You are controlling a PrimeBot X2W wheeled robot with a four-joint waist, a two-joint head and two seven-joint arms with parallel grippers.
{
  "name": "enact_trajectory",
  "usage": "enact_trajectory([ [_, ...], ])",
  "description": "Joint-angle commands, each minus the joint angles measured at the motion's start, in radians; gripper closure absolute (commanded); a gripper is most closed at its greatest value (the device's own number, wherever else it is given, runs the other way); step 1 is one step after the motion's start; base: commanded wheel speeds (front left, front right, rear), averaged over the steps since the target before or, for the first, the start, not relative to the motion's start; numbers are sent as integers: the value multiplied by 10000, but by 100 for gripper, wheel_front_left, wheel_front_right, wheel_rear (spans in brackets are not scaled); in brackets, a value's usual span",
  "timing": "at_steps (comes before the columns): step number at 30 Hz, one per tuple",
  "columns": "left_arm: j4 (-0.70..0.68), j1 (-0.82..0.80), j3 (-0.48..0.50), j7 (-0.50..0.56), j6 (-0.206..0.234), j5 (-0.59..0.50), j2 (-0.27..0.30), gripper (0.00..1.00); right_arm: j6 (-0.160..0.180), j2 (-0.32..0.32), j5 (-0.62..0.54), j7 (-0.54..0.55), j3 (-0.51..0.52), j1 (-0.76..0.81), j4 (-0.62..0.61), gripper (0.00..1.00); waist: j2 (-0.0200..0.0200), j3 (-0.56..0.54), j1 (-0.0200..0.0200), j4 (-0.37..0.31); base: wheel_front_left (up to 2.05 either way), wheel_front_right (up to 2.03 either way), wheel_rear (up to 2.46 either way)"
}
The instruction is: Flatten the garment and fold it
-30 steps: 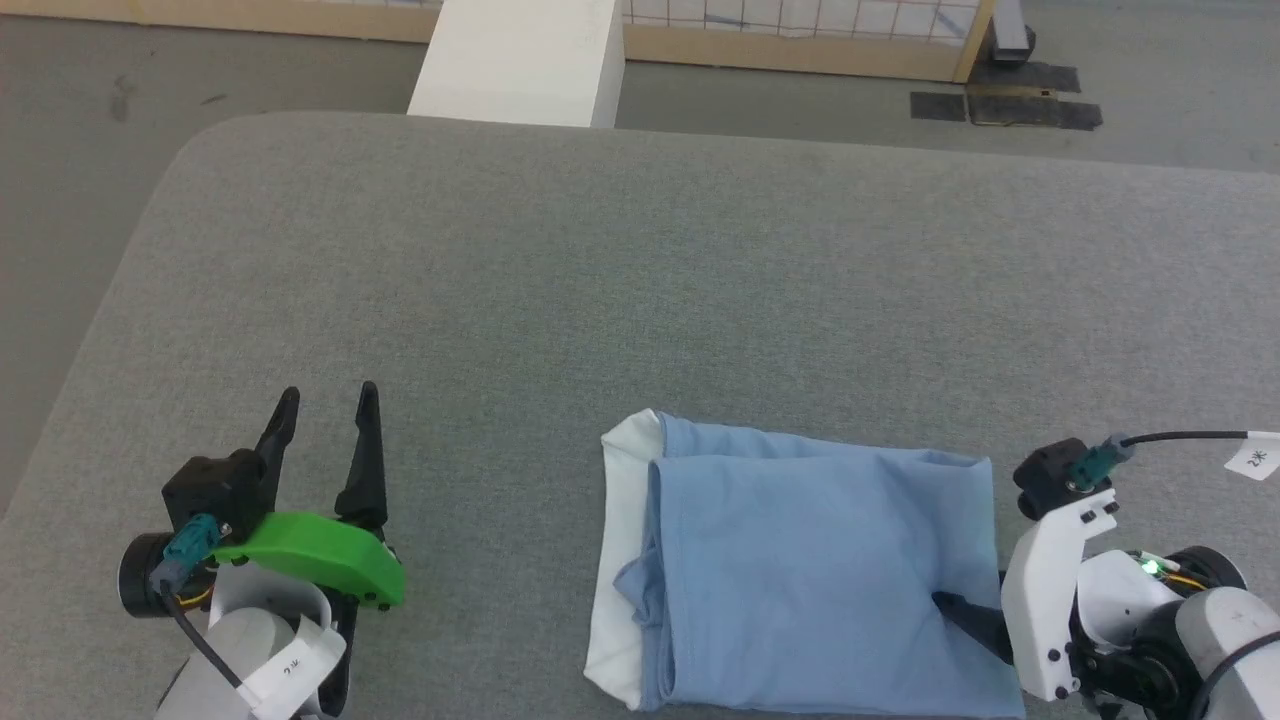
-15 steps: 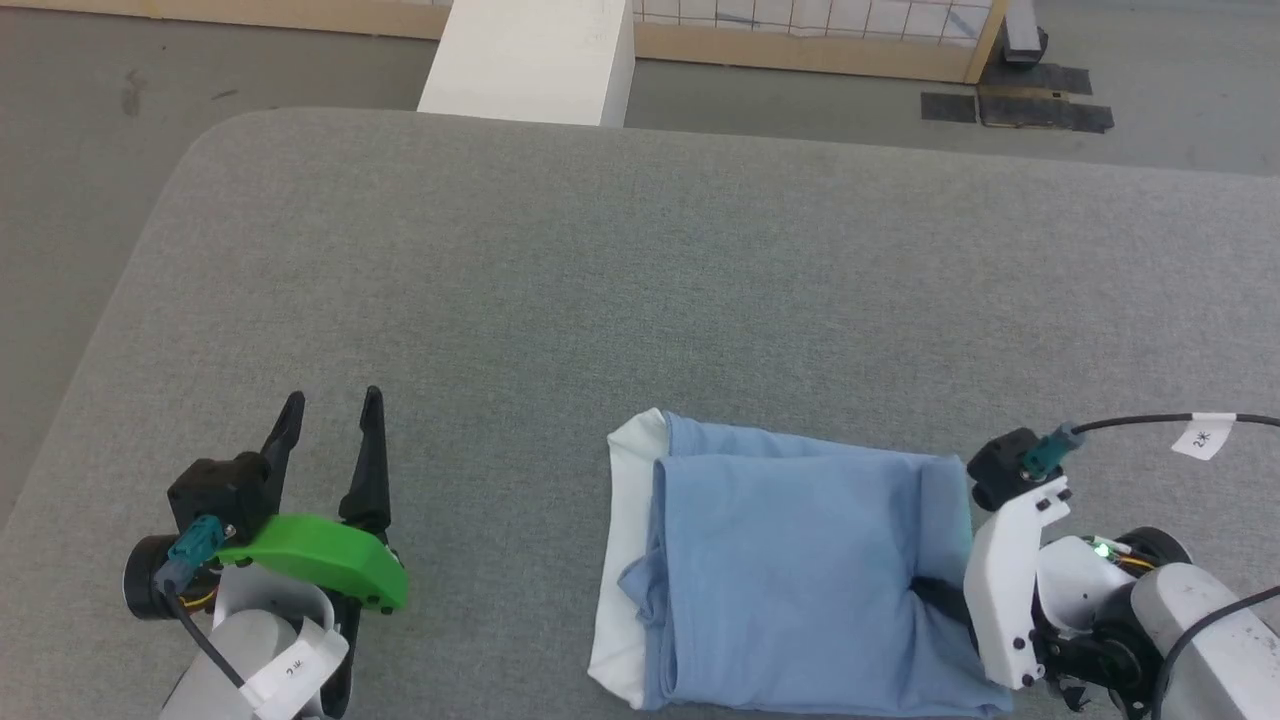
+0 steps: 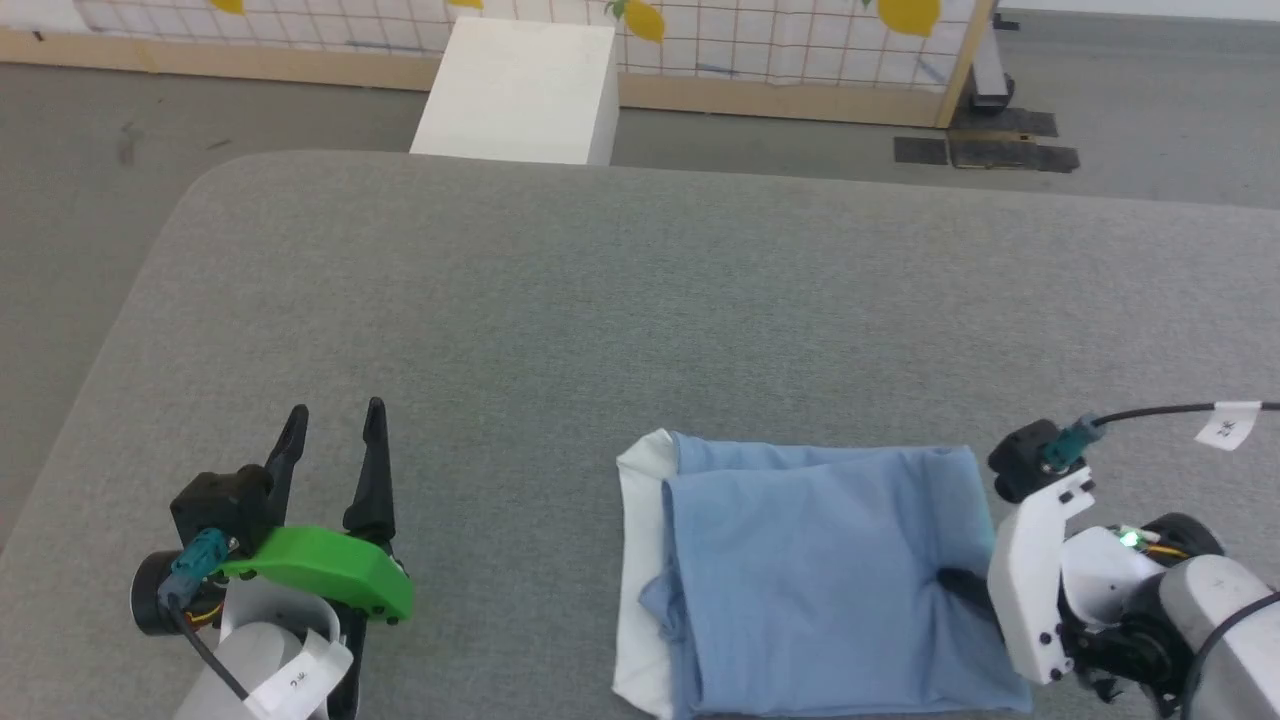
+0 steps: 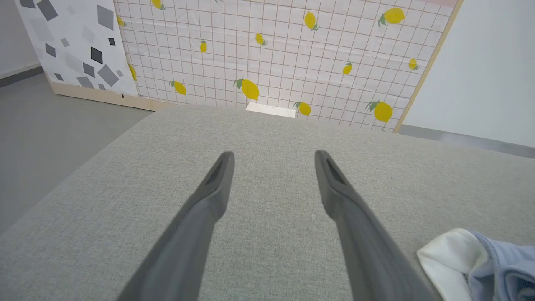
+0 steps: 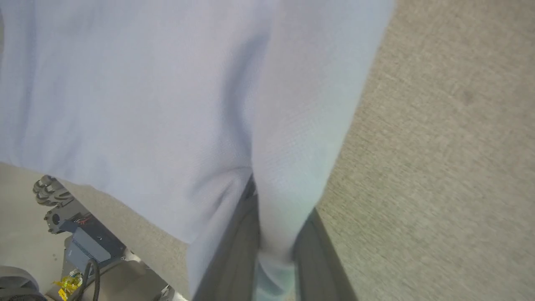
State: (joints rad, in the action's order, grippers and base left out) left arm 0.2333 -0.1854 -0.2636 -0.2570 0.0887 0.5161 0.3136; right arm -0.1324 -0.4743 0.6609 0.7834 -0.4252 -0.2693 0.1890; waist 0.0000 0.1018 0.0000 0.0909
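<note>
Right hand (image 3: 950,580) grips the garment (image 3: 820,560); left hand (image 3: 336,408) gapes, white block (image 3: 520,90) beyond the table (image 3: 600,300).

the light-blue soft knit shirt (image 3: 820,580) lies folded into a rough rectangle near the front edge of the grey cloth-covered table (image 3: 500,300), white band along its left side, right edge puckered.

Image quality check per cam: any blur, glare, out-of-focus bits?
Head view: sharp, evenly lit, no glare, only faint shadows in the folds of the garment. Left wrist view: wall and table crisp, the open left gripper goes soft near the lens. Right wrist view: blurred near the lens, garment washed pale where the right gripper pinches it.
</note>
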Motion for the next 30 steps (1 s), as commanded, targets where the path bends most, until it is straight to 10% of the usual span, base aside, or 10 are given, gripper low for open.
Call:
enact_trajectory([
  [1, -89, 93, 55, -46, -47, -65, -50, 0, 17, -237, -33, 131, 85, -184, -161, 100, 0, -76, 0, -266, 0, 0, 0],
  [21, -814, -444, 189, 139, -52, -339, 162, 0, 17, -1316, -447, 954, 798, -2335, -226, 100, 0, 1525, 0, -4094, 0, 0, 0],
  [30, -1778, -1054, 284, 713, 123, -658, 801, 0, 17, -1543, -1041, 279, 2199, -3020, 1061, 100, 0, 3102, 0, -4481, 0, 0, 0],
])
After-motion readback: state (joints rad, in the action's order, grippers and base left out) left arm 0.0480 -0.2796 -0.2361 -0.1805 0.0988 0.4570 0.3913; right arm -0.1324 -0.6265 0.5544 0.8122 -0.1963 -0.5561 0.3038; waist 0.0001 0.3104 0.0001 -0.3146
